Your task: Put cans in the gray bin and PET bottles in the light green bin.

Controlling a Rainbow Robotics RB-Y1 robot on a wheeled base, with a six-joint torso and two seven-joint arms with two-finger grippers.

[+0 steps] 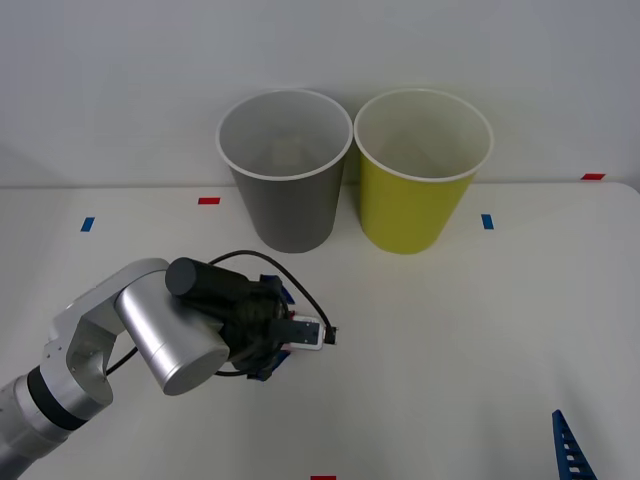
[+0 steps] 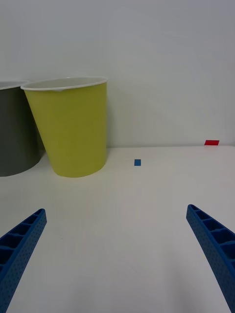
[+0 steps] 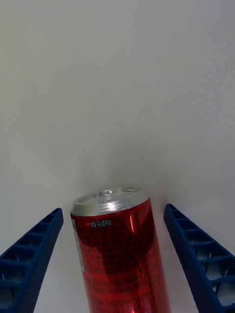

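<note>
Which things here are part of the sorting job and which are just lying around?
Job things:
red can, between the open left gripper jaws
gray bin
light green bin
right gripper, open, idle near the table's right front

Just lying about:
blue tape marks
red tape marks

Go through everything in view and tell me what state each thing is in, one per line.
Red can: lying on the table, between the open left end effector's fingers, not gripped.
Gray bin: upright, nothing visible inside.
Light green bin: upright, nothing visible inside.
Right end effector: open, holding nothing.
</note>
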